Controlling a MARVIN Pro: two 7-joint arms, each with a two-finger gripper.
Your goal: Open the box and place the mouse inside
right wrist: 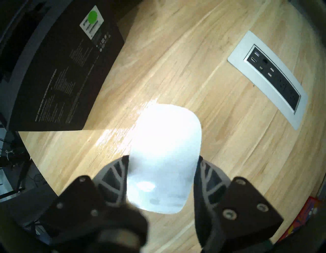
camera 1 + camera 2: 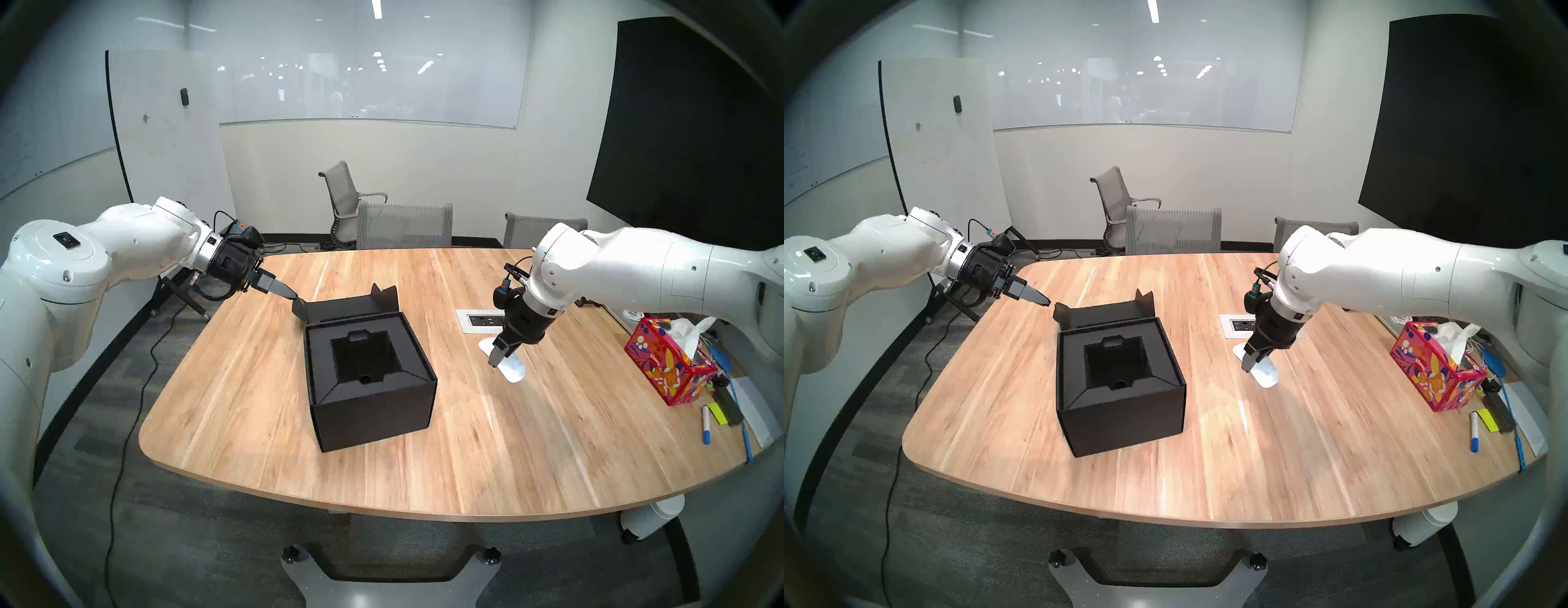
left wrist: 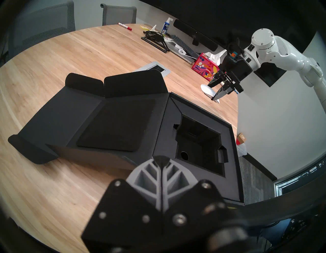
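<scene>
Mouse (image 1: 164, 155) being pinched in right end effector (image 2: 500, 361), right of box (image 2: 369, 382), ready for carrying into recess; left end effector (image 2: 292, 295), pressed together, hovering clear of open lid flap (image 2: 302, 308).

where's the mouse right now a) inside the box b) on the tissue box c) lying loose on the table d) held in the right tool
d: the right tool has a finger on each side of the white mouse, carrying it over the table, apart from the open box.
</scene>
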